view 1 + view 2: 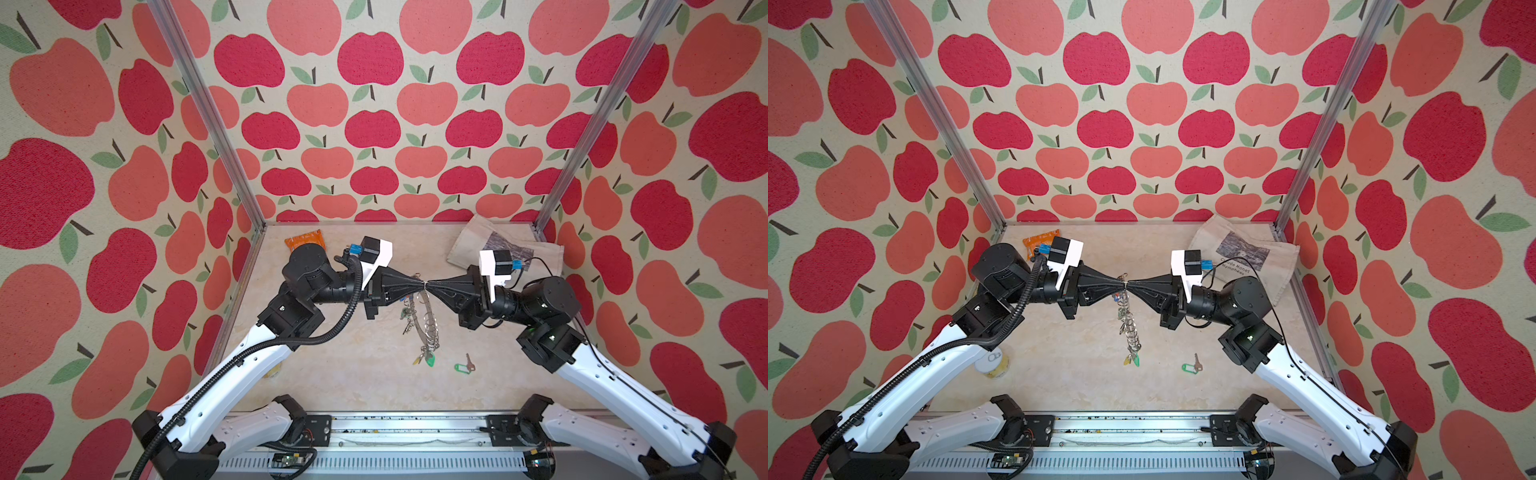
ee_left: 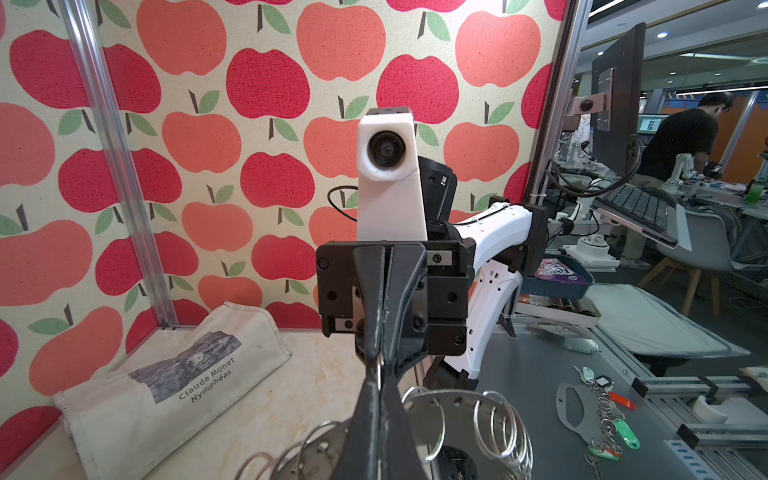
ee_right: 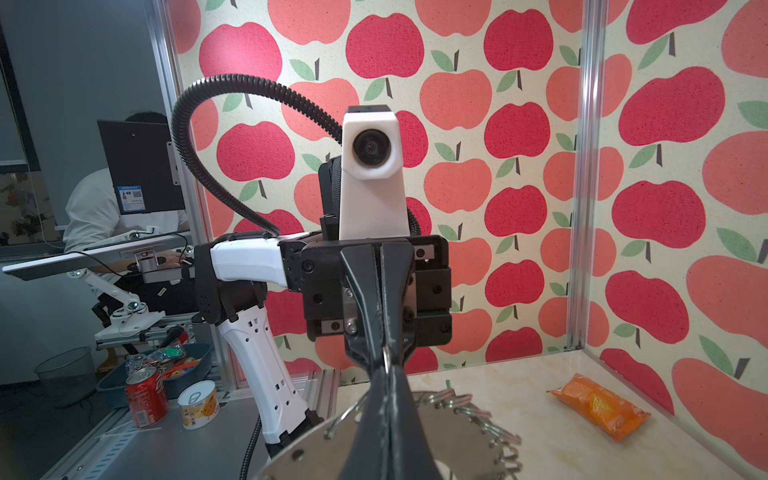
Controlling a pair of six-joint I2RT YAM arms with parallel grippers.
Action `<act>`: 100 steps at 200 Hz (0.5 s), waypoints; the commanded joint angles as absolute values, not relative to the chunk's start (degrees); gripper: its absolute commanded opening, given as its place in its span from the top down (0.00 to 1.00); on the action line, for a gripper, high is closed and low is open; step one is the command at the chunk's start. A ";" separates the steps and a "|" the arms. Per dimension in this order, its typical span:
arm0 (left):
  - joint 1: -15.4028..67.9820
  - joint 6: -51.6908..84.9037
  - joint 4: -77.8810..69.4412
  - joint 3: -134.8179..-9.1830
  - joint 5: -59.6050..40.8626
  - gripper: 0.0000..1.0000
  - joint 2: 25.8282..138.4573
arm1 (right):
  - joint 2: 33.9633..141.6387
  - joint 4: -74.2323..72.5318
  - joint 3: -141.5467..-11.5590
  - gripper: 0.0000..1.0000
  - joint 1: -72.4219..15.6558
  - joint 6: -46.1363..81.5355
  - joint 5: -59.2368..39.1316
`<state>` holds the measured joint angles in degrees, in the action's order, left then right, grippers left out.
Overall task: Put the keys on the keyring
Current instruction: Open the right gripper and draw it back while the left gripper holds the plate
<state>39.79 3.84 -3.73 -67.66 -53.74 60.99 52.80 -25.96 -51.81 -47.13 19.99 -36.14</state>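
Keyring [image 1: 429,328] hangs clenched between my left pincer [image 1: 421,284] and right pincer [image 1: 429,284], carrying several keys [image 1: 428,360]; one green-tagged key [image 1: 464,366] lies loose near it.

keyring [image 2: 457,419]: dull grey metal on my feed, flat, brushed
wire rings [image 2: 505,428]: brighter, polished steel
key [image 1: 469,361]: brownish metal; tag [image 1: 459,368] glossy green plastic
table [image 1: 353,374]: smooth marble-look top, i see a faint sheen
bag [image 2: 166,395]: matt cream cloth, creased
packet [image 3: 598,405]: orange foil, crinkled, shiny
walls [image 1: 374,124]: rough woven fabric, i'd say
posts [image 1: 199,95]: brushed aluminium
left gripper [image 1: 422,284]: matt black plastic
right gripper [image 1: 431,284]: same, edges scuffed pale
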 commanded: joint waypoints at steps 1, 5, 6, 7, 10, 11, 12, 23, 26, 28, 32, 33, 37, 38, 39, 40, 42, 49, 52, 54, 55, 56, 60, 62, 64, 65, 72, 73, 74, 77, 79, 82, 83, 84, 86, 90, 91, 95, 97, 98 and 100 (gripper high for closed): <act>40.21 -4.59 7.24 -70.79 -50.69 1.00 60.23 | 49.90 -22.37 -54.05 0.88 -47.46 17.67 -33.57; 40.25 -5.78 9.14 -71.19 -50.13 1.00 60.09 | 49.53 -20.96 -54.12 0.81 -47.49 17.32 -33.17; 40.21 -6.14 9.49 -71.28 -50.03 1.00 60.06 | 49.46 -20.59 -54.13 0.79 -47.48 17.19 -33.11; 40.19 -6.45 9.84 -71.41 -49.89 1.00 60.00 | 49.43 -20.23 -54.14 0.77 -47.47 17.16 -32.99; 40.23 -7.31 10.90 -71.76 -49.53 1.00 59.90 | 49.16 -19.21 -54.21 0.73 -47.48 16.88 -32.70; 40.20 -7.61 11.25 -71.83 -49.42 1.00 59.88 | 49.06 -18.79 -54.26 0.72 -47.47 16.79 -32.65; 40.23 -7.89 11.56 -71.90 -49.28 1.00 59.82 | 48.96 -18.36 -54.29 0.71 -47.47 16.66 -32.59; 40.25 -11.05 14.49 -72.63 -48.07 1.00 59.29 | 48.32 -13.44 -54.91 0.65 -47.46 15.51 -31.97; 40.31 -11.92 15.48 -72.80 -47.73 1.00 59.12 | 48.07 -12.18 -55.10 0.64 -47.46 15.11 -31.88; 40.33 -12.49 15.93 -72.85 -47.49 1.00 59.03 | 47.88 -11.37 -55.22 0.63 -47.46 14.87 -31.83; 40.34 -13.50 16.76 -72.94 -47.11 1.00 58.76 | 47.62 -9.96 -55.41 0.62 -47.46 14.39 -31.55; 40.34 -13.74 16.95 -72.99 -46.98 1.00 58.69 | 47.50 -9.50 -55.43 0.61 -47.46 14.32 -31.47; 40.34 -14.64 17.58 -72.97 -46.66 1.00 58.40 | 47.15 -8.05 -55.62 0.60 -47.46 14.00 -31.24; 40.39 -14.92 17.67 -72.96 -46.58 1.00 58.34 | 47.04 -7.72 -55.63 0.60 -47.46 13.94 -31.18; 40.41 -15.06 17.84 -72.95 -46.49 1.00 58.22 | 46.94 -7.42 -55.63 0.60 -47.46 13.87 -31.14; 40.37 -15.13 17.97 -72.95 -46.45 1.00 58.16 | 46.85 -7.09 -55.63 0.59 -47.46 13.79 -31.09; 40.44 -16.22 18.29 -72.91 -46.31 1.00 58.00 | 46.63 -6.59 -55.63 0.59 -47.46 13.62 -31.04; 40.51 -18.57 19.24 -72.73 -45.91 1.00 57.45 | 45.98 -4.68 -55.63 0.56 -47.46 13.13 -30.36; 40.51 -19.54 19.52 -72.61 -45.81 1.00 57.21 | 45.76 -3.87 -55.57 0.56 -47.46 12.95 -30.12; 40.51 -20.11 19.80 -72.49 -45.79 1.00 57.08 | 45.65 -3.34 -55.62 0.55 -47.50 12.79 -29.90; 40.52 -20.56 19.88 -72.46 -45.75 1.00 57.02 | 45.50 -3.08 -55.58 0.55 -47.48 12.68 -29.85; 40.56 -20.96 20.00 -72.40 -45.77 1.00 56.94 | 45.38 -2.81 -55.56 0.55 -47.47 12.62 -29.78; 40.60 -22.53 20.45 -72.20 -45.71 1.00 56.60 | 45.08 -1.80 -55.55 0.54 -47.46 12.31 -29.38; 40.60 -23.41 20.71 -72.10 -45.66 1.00 56.45 | 44.89 -1.22 -55.61 0.54 -47.48 12.15 -29.23; 40.69 -24.24 20.93 -72.01 -45.58 1.00 56.32 | 44.73 -0.70 -55.59 0.54 -47.47 11.92 -29.04; 40.78 -24.47 21.06 -72.00 -45.55 1.00 56.29 | 44.65 -0.44 -55.57 0.53 -47.46 11.85 -28.89; 41.06 -27.61 21.64 -71.51 -45.19 1.00 55.79 | 44.19 1.00 -55.57 0.53 -47.46 11.23 -28.39; 41.14 -28.00 21.72 -71.44 -45.14 1.00 55.76 | 44.20 1.25 -55.56 0.53 -47.46 11.15 -28.35; 41.14 -28.41 21.80 -71.36 -45.11 1.00 55.69 | 44.12 1.46 -55.60 0.53 -47.51 11.03 -28.37; 41.27 -29.48 21.94 -71.22 -44.95 1.00 55.48 | 44.05 2.10 -55.58 0.52 -47.51 10.85 -28.25; 41.34 -30.40 22.03 -71.09 -44.86 1.00 55.31 | 44.04 2.42 -55.62 0.52 -47.47 10.69 -28.22; 41.50 -31.54 22.18 -70.96 -44.71 1.00 55.23 | 43.97 3.15 -55.63 0.52 -47.51 10.50 -28.14; 41.58 -31.90 22.16 -70.90 -44.68 1.00 55.17 | 43.91 3.29 -55.63 0.52 -47.53 10.43 -28.09; 41.62 -32.08 22.20 -70.83 -44.66 1.00 55.14 | 43.89 3.49 -55.59 0.52 -47.49 10.40 -28.06; 41.65 -33.05 22.23 -70.73 -44.59 1.00 55.09 | 43.89 3.79 -55.62 0.52 -47.51 10.27 -27.93; 41.85 -34.54 22.40 -70.55 -44.50 1.00 54.89 | 43.90 4.46 -55.63 0.52 -47.46 10.11 -27.90; 41.89 -34.89 22.45 -70.52 -44.44 1.00 54.87 | 43.92 4.65 -55.63 0.52 -47.46 10.07 -27.88; 42.00 -36.19 22.57 -70.37 -44.39 1.00 54.70 | 43.93 5.09 -55.63 0.52 -47.49 9.79 -27.84; 42.07 -36.75 22.52 -70.28 -44.39 1.00 54.61 | 43.92 5.31 -55.63 0.52 -47.47 9.70 -27.81; 42.09 -36.97 22.55 -70.25 -44.34 1.00 54.55 | 43.93 5.38 -55.68 0.52 -47.47 9.64 -27.79; 42.21 -37.72 22.54 -70.17 -44.31 1.00 54.46 | 43.88 5.61 -55.71 0.52 -47.46 9.57 -27.78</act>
<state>41.28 -25.12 21.04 -70.35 -45.36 56.25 44.25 -2.02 -54.35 -47.24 12.67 -29.91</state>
